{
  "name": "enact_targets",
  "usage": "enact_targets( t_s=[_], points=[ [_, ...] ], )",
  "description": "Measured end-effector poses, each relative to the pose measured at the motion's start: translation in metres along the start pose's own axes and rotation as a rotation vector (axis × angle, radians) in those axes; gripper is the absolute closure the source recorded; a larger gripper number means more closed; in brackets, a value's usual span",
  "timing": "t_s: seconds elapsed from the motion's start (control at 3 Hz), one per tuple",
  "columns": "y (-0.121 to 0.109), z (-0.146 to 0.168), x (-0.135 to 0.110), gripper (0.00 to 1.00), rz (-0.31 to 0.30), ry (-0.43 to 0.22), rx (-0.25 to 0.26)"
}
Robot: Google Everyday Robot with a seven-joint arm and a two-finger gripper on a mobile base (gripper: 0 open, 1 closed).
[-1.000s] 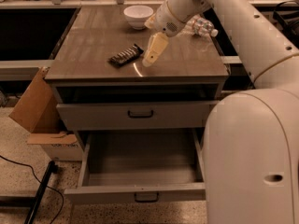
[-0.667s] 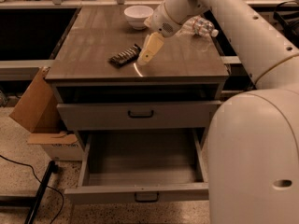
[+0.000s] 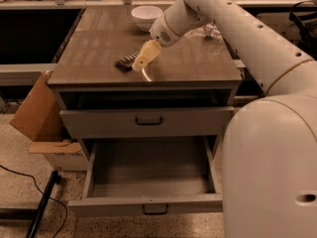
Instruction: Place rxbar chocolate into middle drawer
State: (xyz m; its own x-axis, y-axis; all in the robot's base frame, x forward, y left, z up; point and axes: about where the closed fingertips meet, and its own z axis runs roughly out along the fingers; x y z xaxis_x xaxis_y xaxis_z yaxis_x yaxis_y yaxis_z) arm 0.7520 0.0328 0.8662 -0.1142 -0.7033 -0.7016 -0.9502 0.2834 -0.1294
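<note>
Rxbar chocolate (image 3: 127, 62) lies flat on the brown cabinet top (image 3: 99, 43), toward the front edge and left of centre; dark wrapper with pale stripes. Gripper (image 3: 139, 66) sits low over the top, right beside the bar's right end, tilted down and to the left. Contact between gripper and bar: cannot tell. Whether the gripper is released or clenched: cannot tell; it does not hold the bar. White arm (image 3: 237, 29) reaches in from the right across the back of the top.

Middle drawer (image 3: 148, 206) stands open below, grey interior exposed, dark pull handle on its front panel. Upper handled drawer (image 3: 148, 120) is closed.

White bowl (image 3: 146, 17) stands at the back of the top, well apart from the bar. Clear crumpled plastic item (image 3: 213, 31) lies at the back right, partly hidden by the arm. Cardboard box (image 3: 34, 110) leans against the cabinet's left side.
</note>
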Motion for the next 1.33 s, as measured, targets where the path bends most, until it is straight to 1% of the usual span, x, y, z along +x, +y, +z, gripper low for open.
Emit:
enact_targets(
  t_s=[0.33,0.67,1.0,1.33],
  points=[
    [-0.002,0.016,0.002,0.0,0.098,-0.02,0.022],
    [-0.005,0.032,0.007,0.0,0.168,-0.014,0.055],
    [-0.007,0.044,0.014,0.0,0.213,0.003,0.081],
    [-0.009,0.051,0.016,0.0,0.248,0.01,0.089]
  ],
)
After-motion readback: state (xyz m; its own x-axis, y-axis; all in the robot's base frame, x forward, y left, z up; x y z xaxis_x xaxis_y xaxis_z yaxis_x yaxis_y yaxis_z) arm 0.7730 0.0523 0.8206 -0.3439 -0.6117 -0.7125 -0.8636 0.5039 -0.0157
